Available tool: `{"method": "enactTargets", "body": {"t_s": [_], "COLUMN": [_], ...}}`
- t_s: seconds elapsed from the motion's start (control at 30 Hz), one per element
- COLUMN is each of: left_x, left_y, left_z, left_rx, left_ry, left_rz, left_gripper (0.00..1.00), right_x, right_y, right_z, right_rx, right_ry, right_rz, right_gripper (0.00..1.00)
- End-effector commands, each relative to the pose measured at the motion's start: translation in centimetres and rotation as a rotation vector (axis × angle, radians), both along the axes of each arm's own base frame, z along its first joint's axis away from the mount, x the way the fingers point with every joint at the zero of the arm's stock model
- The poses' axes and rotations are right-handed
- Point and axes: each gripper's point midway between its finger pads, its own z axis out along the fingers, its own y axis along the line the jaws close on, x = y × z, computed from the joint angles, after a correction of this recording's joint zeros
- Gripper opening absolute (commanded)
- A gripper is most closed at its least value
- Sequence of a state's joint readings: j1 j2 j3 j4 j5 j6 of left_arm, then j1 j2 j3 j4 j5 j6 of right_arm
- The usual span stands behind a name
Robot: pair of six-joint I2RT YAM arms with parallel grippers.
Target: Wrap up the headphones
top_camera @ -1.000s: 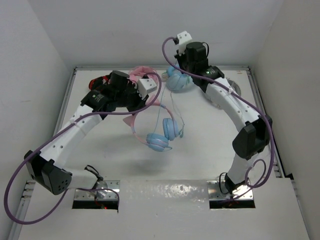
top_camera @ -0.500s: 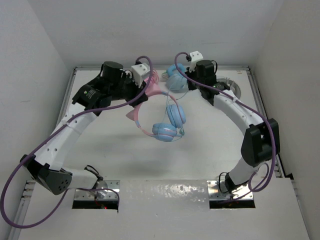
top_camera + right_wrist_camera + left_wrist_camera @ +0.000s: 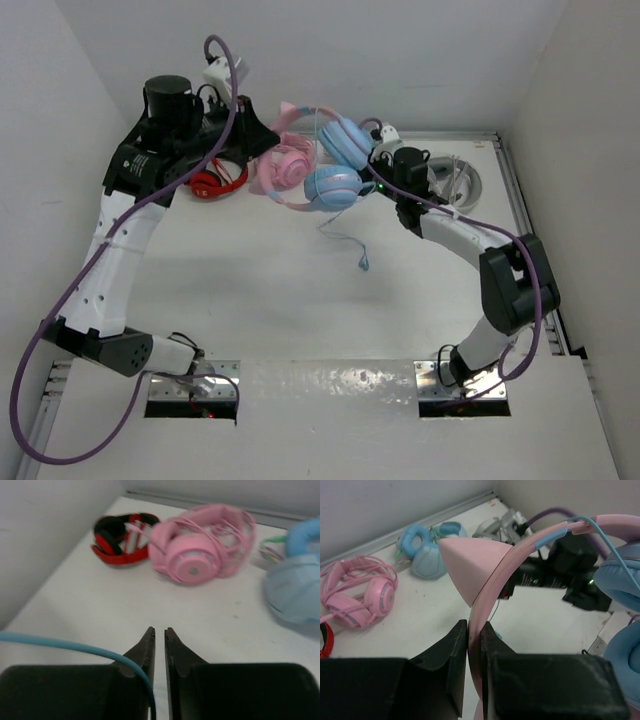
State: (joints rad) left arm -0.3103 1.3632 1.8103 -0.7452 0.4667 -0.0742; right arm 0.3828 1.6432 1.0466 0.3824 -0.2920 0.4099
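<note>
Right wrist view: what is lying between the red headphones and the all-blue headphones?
The all-pink headphones lie there, with the red headphones on one side and the all-blue headphones on the other. The left wrist view shows the same order.

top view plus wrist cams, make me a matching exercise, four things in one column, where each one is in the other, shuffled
Things
1. cat-ear headphones
2. all-pink headphones
3. red and black headphones
4. cable

Places
a. lying flat, farthest left of the three pairs
b. held up, headband clamped in the left gripper
c. lying flat, just right of the red pair
d. hanging loose under the held-up pair

Pairs: 1-b, 2-c, 3-a, 4-d
</note>
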Motion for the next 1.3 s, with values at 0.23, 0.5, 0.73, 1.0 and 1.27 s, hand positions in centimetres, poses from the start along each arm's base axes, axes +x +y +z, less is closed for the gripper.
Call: {"method": "enactTargets", "body": {"t_s": [0.23,0.5,0.73,1.0,1.27], "left_x": [0.2,-1.1,-1.8,1.9,9.9], "left_y": [-0.2,0.7,0.5,3.6,10.9], "left_z": [7.4,11.2,12.2,11.2,7.2], "left_rx": [-0.166,-0.204,-0.264,-0.264,-0.233], "left_ry": [-0.108,-0.176,-0.131,-0.113,-0.103], "left_rz": [0.051,0.085,0.079,0.294,0.584], "left_gripper": [0.00,0.00,0.00,0.00,0.00], "right_x": [0.3,1.5,1.7,-1.7,-13.1], "right_y": [8.3,9.7,11.5,11.5,12.0], "right_z": [4.3,-2.8,-6.6,-11.3,-13.0], "right_rx": [0.306,0.178,0.201,0.036,-0.320], "right_ry": [-0.175,-0.092,-0.019,0.083,0.017], "right_rz": [0.140,0.057,0.007,-0.015,0.213], "right_gripper": [0.37,0.51,0.46,0.00,0.00]}}
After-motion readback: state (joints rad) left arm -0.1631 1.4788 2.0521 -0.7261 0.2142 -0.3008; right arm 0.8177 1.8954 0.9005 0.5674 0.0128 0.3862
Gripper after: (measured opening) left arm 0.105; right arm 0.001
